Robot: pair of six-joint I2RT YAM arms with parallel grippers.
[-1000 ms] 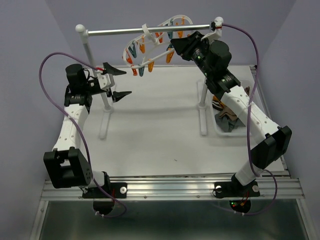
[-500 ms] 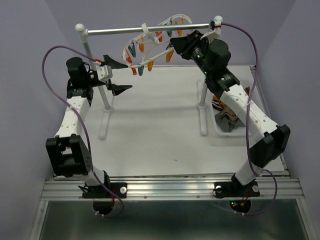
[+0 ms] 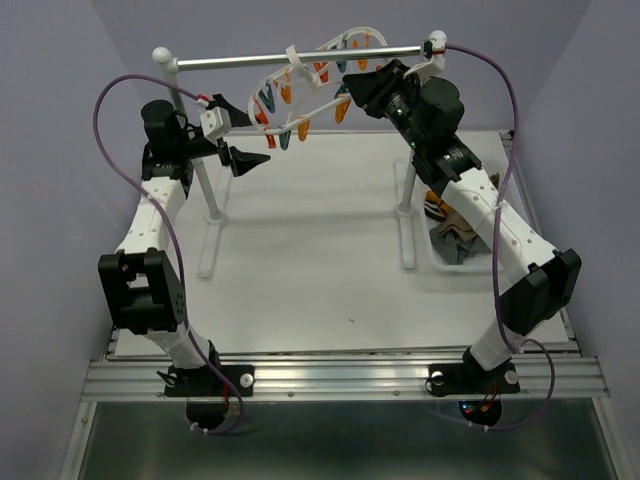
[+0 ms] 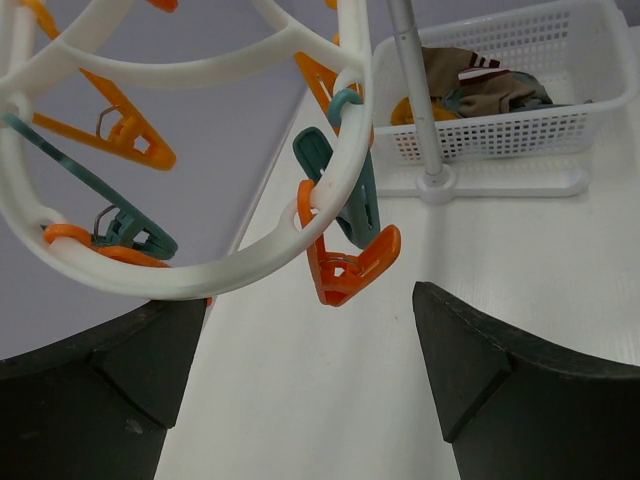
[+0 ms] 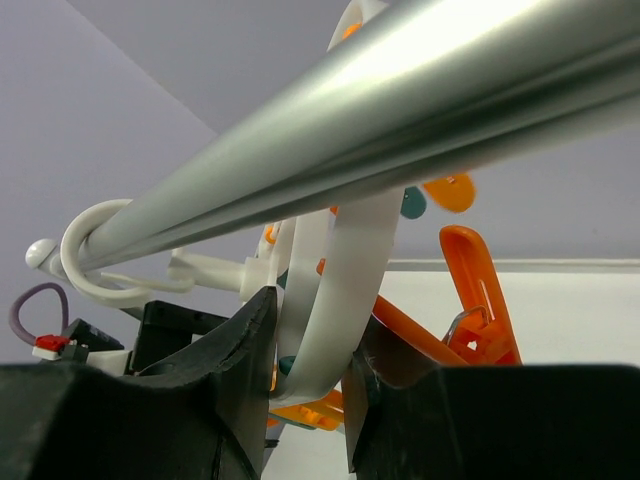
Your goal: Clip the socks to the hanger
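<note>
The empty, wide-open left hand (image 3: 252,138) has moved beside the hanger (image 4: 250,270), its rim pinched by the right hand (image 5: 312,350); the socks (image 4: 470,85) wait unclipped.

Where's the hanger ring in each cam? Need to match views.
Top external: the hanger sits upper centre under the crossbar, with the right gripper at its right end.
Left wrist: upper left, its rim arcing above the open left gripper.
Right wrist: centre, its white band pinched between the fingers.
Shared landmark: the rack, seen as crossbar or post.
</note>
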